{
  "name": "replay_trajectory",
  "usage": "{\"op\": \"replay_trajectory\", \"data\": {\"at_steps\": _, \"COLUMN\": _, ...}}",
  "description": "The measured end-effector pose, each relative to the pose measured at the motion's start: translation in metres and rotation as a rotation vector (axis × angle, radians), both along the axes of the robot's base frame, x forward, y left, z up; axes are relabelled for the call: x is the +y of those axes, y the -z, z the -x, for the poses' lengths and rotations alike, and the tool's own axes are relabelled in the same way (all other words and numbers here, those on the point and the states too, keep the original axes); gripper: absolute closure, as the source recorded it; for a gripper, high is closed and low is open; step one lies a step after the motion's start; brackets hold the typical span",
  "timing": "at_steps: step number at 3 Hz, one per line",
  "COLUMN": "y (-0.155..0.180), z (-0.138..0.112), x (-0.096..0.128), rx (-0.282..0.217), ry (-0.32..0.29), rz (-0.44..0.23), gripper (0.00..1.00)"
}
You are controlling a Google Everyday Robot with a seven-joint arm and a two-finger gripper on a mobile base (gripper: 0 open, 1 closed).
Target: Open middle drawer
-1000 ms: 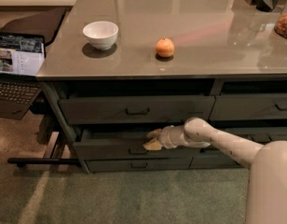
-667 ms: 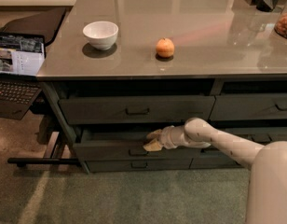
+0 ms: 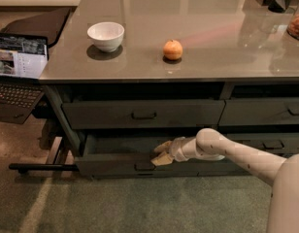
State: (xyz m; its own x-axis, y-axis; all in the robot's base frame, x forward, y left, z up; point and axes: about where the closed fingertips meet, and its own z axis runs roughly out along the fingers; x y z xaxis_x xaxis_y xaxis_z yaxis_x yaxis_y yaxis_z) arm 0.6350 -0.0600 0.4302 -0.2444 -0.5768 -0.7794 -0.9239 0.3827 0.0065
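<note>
The middle drawer [image 3: 115, 147] is the dark grey-green front below the top drawer [image 3: 106, 114], under the left half of the counter. It stands slightly out, with a dark gap along its top edge. My gripper [image 3: 158, 154] is at the centre of this front, at its top edge; the handle itself shows just below and left of the gripper. My cream arm [image 3: 237, 154] reaches in from the lower right. The bottom drawer [image 3: 110, 168] lies just under the middle drawer, which mostly hides it.
On the grey counter [image 3: 212, 62] sit a white bowl [image 3: 106, 35] and an orange [image 3: 173, 49]. A laptop [image 3: 18, 67] on a stand is at the left. More drawers [image 3: 266, 111] are at the right. A black bar [image 3: 40, 167] lies on the green carpet.
My gripper sits slightly lower in view at the middle drawer's front, and the front seems to have come out a little. The bowl and the orange have not moved.
</note>
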Motion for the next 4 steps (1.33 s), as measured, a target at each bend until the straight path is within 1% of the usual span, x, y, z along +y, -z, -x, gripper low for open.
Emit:
{"op": "replay_trajectory", "data": {"at_steps": 1, "y": 0.005, "z": 0.013, "x": -0.008, "rx": 0.018, "ry": -0.008, "rz": 0.017, "gripper": 0.19}}
{"op": "replay_trajectory", "data": {"at_steps": 2, "y": 0.004, "z": 0.013, "x": -0.008, "rx": 0.019, "ry": -0.008, "rz": 0.018, "gripper": 0.0}}
{"op": "replay_trajectory", "data": {"at_steps": 3, "y": 0.02, "z": 0.045, "x": -0.025, "rx": 0.072, "ry": -0.034, "rz": 0.058, "gripper": 0.0}}
{"op": "replay_trajectory", "data": {"at_steps": 4, "y": 0.016, "z": 0.046, "x": -0.025, "rx": 0.074, "ry": -0.035, "rz": 0.06, "gripper": 0.19}}
